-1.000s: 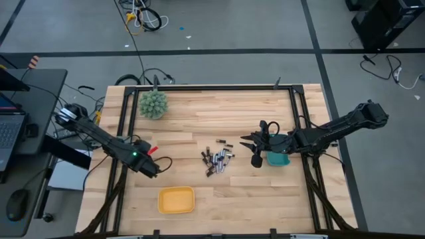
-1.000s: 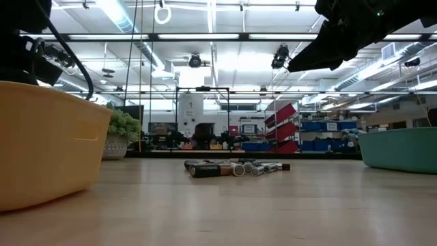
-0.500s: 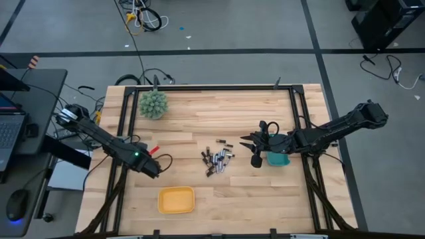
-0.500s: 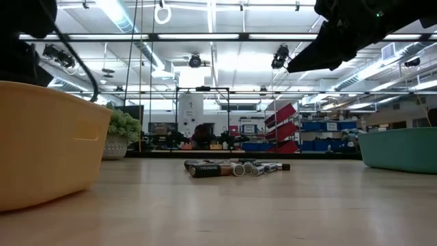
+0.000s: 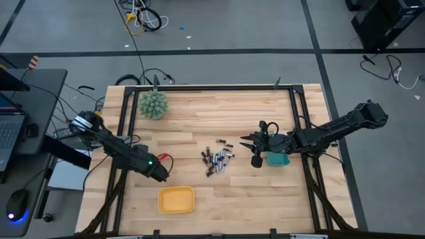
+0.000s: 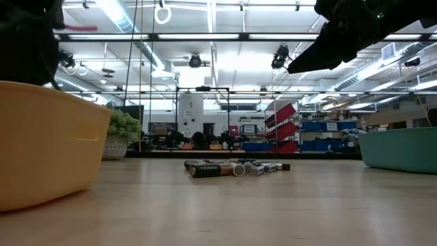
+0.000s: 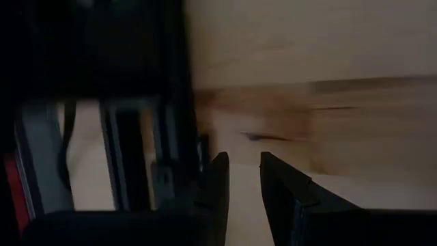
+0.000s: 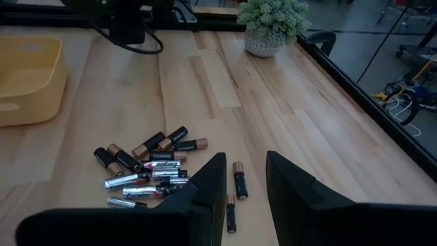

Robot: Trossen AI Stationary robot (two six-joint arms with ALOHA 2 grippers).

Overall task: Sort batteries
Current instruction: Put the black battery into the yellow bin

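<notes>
The batteries (image 5: 217,161) lay in a loose heap near the middle of the wooden table (image 5: 219,113), between the yellow tray (image 5: 176,200) and the teal tray (image 5: 278,160). Their long axes ran every which way: several lay roughly side by side, others slanted across them, and two strays beside the heap pointed away from it. None stood upright. The right gripper (image 8: 239,184) hung above the table just beside the teal tray, its jaws a narrow gap apart and empty. The left gripper (image 7: 243,181) hovered above the table's left edge near the yellow tray, jaws likewise slightly apart, holding nothing.
</notes>
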